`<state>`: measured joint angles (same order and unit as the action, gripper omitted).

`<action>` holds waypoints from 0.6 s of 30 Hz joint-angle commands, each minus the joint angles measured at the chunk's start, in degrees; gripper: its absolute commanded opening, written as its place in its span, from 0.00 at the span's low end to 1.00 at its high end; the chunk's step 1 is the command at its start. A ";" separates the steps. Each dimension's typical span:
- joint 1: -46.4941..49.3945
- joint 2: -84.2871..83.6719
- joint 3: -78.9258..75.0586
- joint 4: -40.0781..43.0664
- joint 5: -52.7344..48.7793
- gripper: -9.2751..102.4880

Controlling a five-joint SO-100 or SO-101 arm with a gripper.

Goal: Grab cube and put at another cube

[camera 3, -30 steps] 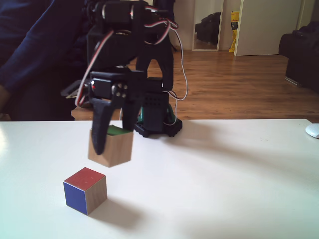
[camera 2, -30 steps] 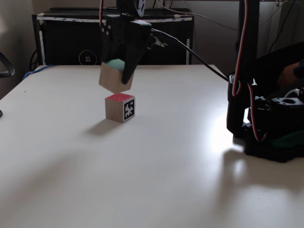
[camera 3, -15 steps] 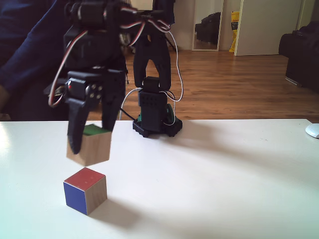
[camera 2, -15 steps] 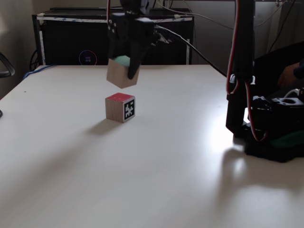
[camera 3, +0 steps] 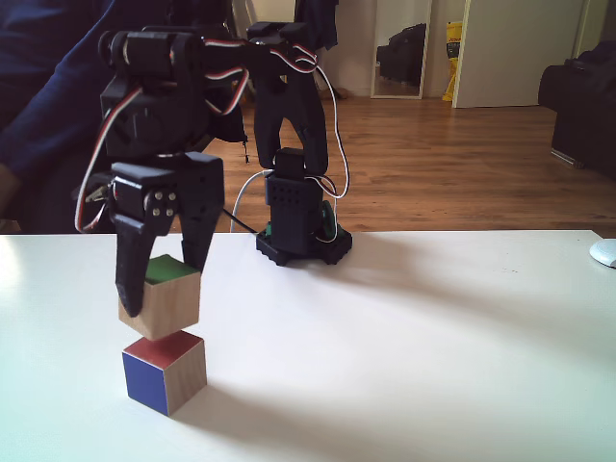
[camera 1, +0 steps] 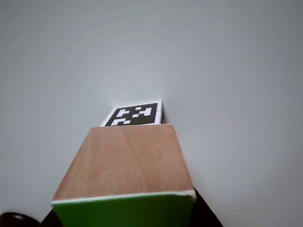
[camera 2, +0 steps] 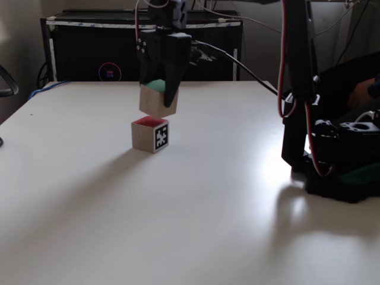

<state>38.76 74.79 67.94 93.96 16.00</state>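
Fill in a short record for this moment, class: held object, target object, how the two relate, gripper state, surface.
held object: green-faced wooden cube, tilted
target object: red-faced cube with a black-and-white marker
relation: held cube directly above the target; they do not touch
gripper: shut on the held cube
surface: white table
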 commanded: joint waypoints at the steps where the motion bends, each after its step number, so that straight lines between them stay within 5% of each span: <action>1: -0.35 -0.35 -3.43 -0.18 -0.18 0.22; 18: -3.96 -4.22 -6.50 0.44 2.81 0.23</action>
<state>35.42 70.22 64.16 94.04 18.46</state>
